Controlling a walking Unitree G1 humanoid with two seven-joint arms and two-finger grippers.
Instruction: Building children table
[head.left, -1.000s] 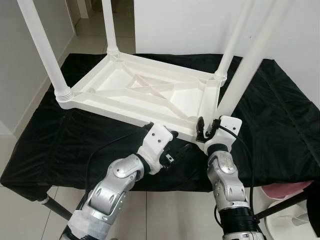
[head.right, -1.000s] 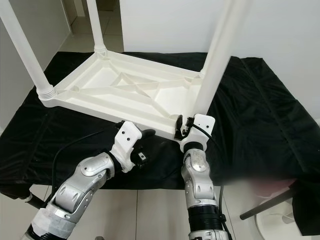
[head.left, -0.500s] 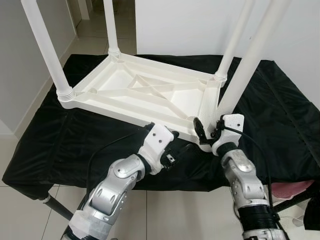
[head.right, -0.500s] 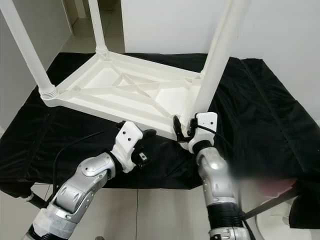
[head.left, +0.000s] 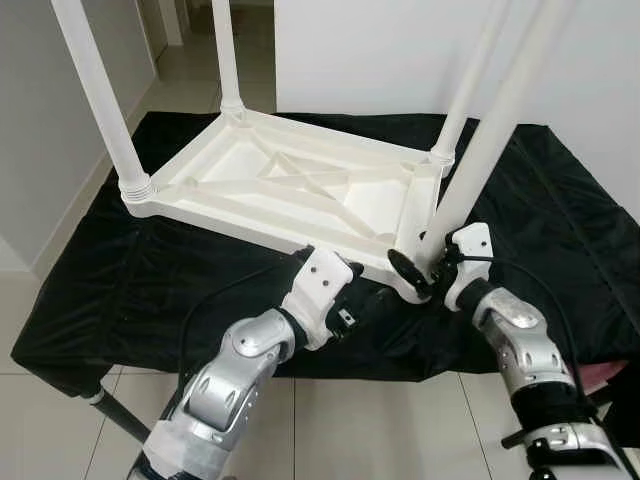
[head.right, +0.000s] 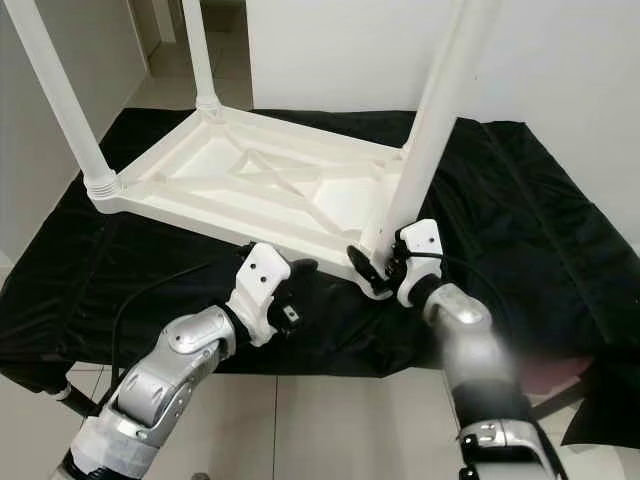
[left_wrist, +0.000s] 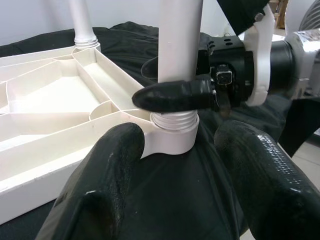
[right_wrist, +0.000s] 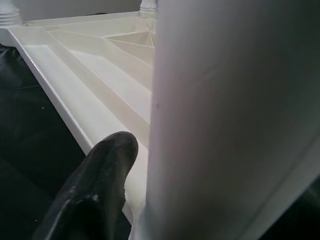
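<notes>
Black cloth (head.left: 100, 290) | R gripper (head.left: 428, 270) pinching table leg (head.left: 480, 150) | L gripper (head.left: 360, 298) spread, nr corner

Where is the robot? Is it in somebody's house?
Probably yes, a room in a home. There is a pale tiled floor, plain white walls, and a white children's table lying upside down on a black cloth.

All four white table legs (head.left: 95, 95) run off the top edge of the head views; their far ends are unseen. Near leg (right_wrist: 225, 120) hides one finger of the right end effector (head.left: 425, 272) in the right wrist view. Right forearm (head.right: 470, 350) is blurred. Black cloth covers the bench (head.left: 110, 290); its surface cannot be made out.
</notes>
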